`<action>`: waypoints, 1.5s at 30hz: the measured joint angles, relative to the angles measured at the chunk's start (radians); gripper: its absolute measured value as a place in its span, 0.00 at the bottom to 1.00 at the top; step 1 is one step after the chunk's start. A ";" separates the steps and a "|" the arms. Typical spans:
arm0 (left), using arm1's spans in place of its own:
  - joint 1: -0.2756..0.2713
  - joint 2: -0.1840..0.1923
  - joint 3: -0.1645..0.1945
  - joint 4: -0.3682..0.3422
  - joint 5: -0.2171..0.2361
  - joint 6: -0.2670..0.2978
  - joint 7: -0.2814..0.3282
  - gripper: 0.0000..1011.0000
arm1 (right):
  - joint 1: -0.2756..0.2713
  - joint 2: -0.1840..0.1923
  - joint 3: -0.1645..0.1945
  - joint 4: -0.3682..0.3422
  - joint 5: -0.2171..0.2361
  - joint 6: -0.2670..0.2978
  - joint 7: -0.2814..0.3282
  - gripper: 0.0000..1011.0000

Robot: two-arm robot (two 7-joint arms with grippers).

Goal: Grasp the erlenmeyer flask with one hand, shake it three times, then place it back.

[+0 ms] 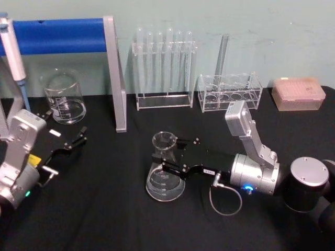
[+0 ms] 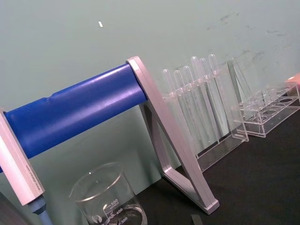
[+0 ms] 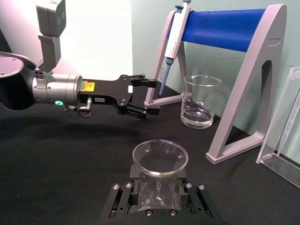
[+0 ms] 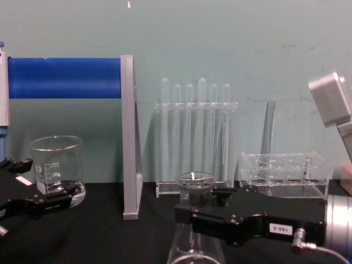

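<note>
The erlenmeyer flask (image 1: 165, 180) is seen just in front of the test tube rack (image 1: 163, 68). Its thin neck is held by the right gripper (image 1: 170, 155). The glass is judged slippery and easily broken, so a firm, gentle hold at the neck is needed. The left gripper (image 1: 74, 141) is parked well left of the rack, fingers wide.

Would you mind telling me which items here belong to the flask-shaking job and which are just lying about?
In the job: erlenmeyer flask; right end effector, around its neck.
Lying about: beaker; rack of test tubes; low clear rack; pipette stand; pipette; pink box; left end effector, idle at left.
</note>
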 joint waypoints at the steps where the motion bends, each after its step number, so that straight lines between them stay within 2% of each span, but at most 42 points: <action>1: 0.000 0.000 0.000 0.000 0.000 0.000 0.000 0.99 | 0.000 0.000 0.000 0.001 0.000 0.000 0.000 0.45; 45: 0.000 0.000 0.000 0.000 0.000 0.000 0.000 0.99 | 0.002 -0.002 0.000 0.007 -0.004 0.013 -0.003 0.45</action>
